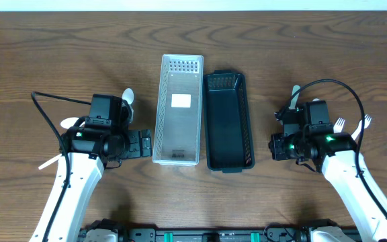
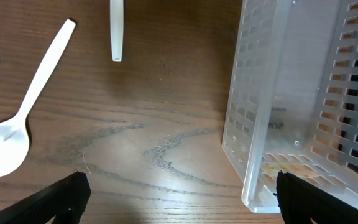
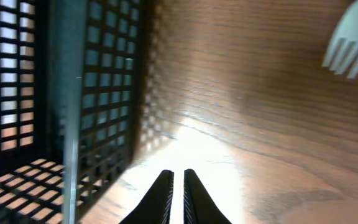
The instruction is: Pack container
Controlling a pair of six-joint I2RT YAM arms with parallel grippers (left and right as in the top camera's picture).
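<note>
Gleaming wooden table (image 1: 46,54), clear bin (image 1: 178,128), black bin (image 1: 228,124)

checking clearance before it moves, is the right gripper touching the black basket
Apart. The right wrist view shows the right gripper, jaws shut, over the table, with a lit strip of wood between it and the black basket.

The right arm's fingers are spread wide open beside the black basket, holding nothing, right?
No. The right arm's fingers are closed together, not spread wide, as the right wrist view shows. They do sit beside the black basket, holding nothing.
</note>
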